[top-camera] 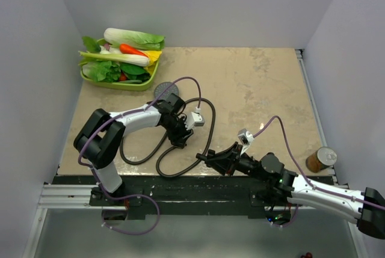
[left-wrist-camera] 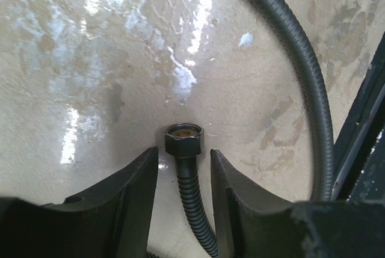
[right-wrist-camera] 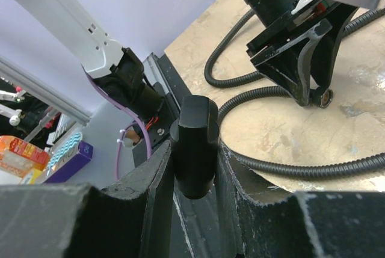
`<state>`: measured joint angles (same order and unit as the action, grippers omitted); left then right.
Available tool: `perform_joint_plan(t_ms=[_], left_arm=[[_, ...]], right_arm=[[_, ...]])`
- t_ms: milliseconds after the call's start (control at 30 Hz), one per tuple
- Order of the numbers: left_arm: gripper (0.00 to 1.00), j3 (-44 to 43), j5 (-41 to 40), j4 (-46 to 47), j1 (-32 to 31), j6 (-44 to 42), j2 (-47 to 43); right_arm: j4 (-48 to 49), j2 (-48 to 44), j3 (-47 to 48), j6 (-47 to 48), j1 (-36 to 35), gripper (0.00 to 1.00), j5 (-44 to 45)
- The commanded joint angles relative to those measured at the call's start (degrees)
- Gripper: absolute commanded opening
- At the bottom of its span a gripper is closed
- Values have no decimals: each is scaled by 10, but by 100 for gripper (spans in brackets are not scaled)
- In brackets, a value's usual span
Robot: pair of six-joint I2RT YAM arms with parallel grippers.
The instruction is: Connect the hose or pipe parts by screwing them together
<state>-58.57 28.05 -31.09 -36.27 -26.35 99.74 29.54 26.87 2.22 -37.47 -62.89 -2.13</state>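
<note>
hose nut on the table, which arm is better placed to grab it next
Left arm: its jaws stand open on either side of the hose just behind the nut. The right arm has its jaws shut on another dark part.

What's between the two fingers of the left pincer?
A thin dark ribbed flexible hose, its hexagonal end nut just past the fingertips, gaps either side; the left wrist view shows it.

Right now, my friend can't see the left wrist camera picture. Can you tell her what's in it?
A hex nut on the end of a dark ribbed hose lies on a shiny beige table, between the left gripper's two open black fingers, which do not touch it. More hose curves past on the right.
</note>
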Motion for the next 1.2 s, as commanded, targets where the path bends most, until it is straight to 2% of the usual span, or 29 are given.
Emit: perform_joint_plan(t_ms=[0,33,67,300,500,600,700,733,800,1033,1067,1100,1167], left_arm=[[46,8,-41,45,7,13,6],[50,7,-41,48,7,15,5],[64,7,-44,52,6,16,1],[63,15,-42,60,6,19,-2],[53,24,-39,61,3,17,3],[43,39,-41,68,-5,17,-1],[27,47,-48,70,-10,14,-3],[24,48,-47,68,-10,14,-3],[24,53,-48,63,-10,11,-4],[27,62,-54,49,-10,5,-15],[31,62,-55,48,-10,4,-15],[42,61,-57,47,-10,4,-15],[47,59,-63,45,-10,2,-18]], right_arm=[[46,-1,22,3,-2,0,10],[48,5,22,3,-1,0,9],[53,6,22,3,-2,0,9],[59,13,22,5,-1,0,11],[61,14,21,6,-1,0,15],[56,11,24,7,-2,0,19],[47,6,28,9,-2,0,20],[41,3,29,11,-1,0,20],[37,-2,32,14,-2,0,20],[19,-9,37,19,-1,0,20],[18,-9,37,19,-1,0,20],[17,-10,37,20,-1,0,20],[15,-10,38,20,-1,0,20]])
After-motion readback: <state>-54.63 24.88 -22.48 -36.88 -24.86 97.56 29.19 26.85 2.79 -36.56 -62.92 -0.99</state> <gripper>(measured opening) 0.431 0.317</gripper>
